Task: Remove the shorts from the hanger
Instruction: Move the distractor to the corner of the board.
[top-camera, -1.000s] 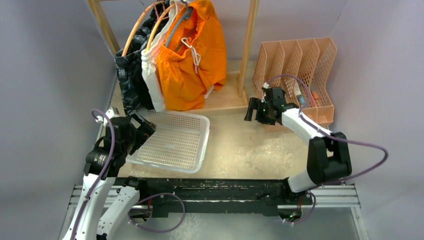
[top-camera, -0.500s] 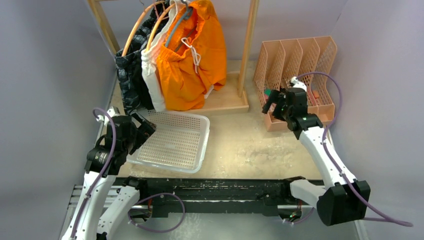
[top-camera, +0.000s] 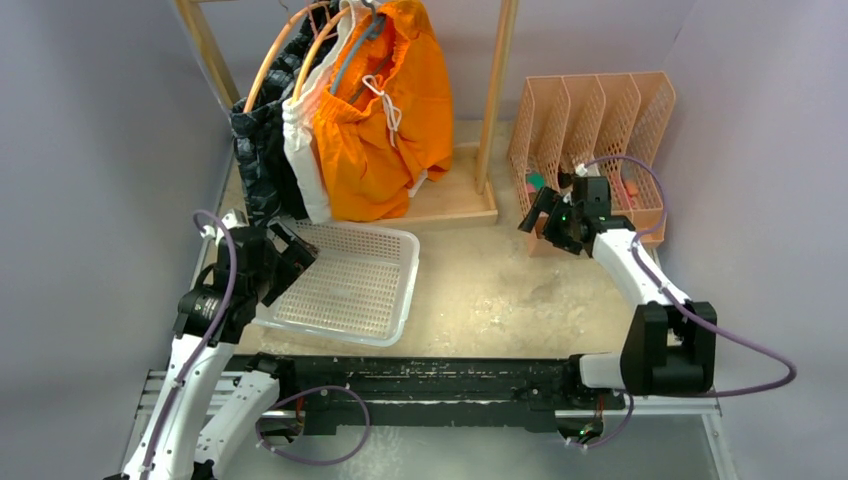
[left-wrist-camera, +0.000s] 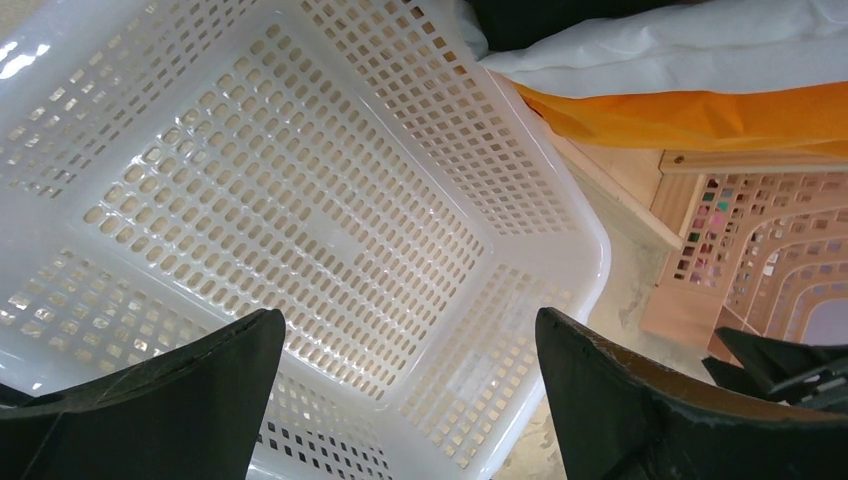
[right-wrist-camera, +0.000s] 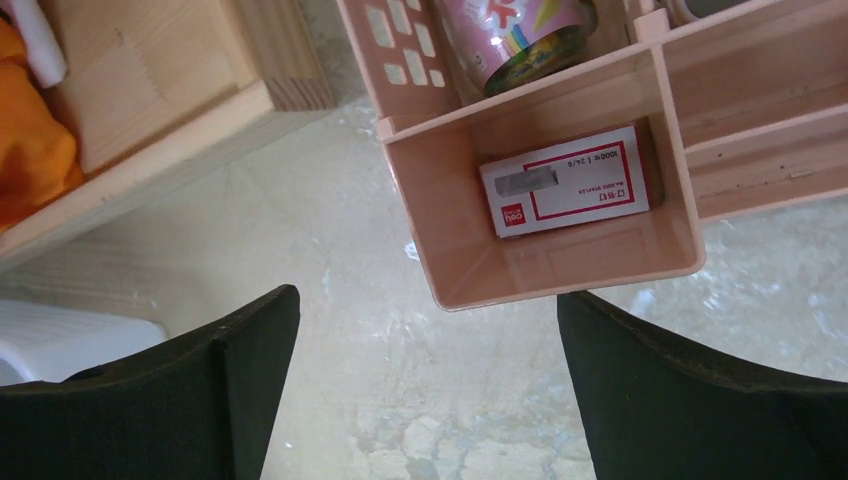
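Orange shorts (top-camera: 385, 120) with a white drawstring hang at the front of the wooden rack (top-camera: 497, 90). White shorts (top-camera: 303, 160) and camo shorts (top-camera: 256, 150) hang behind them to the left, on orange hangers (top-camera: 275, 55); the black pair shows only as a dark strip. Orange (left-wrist-camera: 720, 115) and white (left-wrist-camera: 680, 50) hems show in the left wrist view. My left gripper (top-camera: 290, 255) is open and empty over the left edge of the white basket (top-camera: 400, 290). My right gripper (top-camera: 540, 212) is open and empty in front of the peach file rack (top-camera: 590, 110).
The basket's mesh floor (left-wrist-camera: 300, 200) fills the left wrist view. The file rack's nearest slot holds a red-and-white staples box (right-wrist-camera: 570, 185), and the one behind it a colourful can (right-wrist-camera: 520, 30). The rack's wooden base (top-camera: 450, 205) lies between basket and file rack. Grey walls close in left and right.
My right arm swung from in front of the file rack out to the right and back, ending slightly higher with the gripper again before the rack's left slot. My left arm barely moved.
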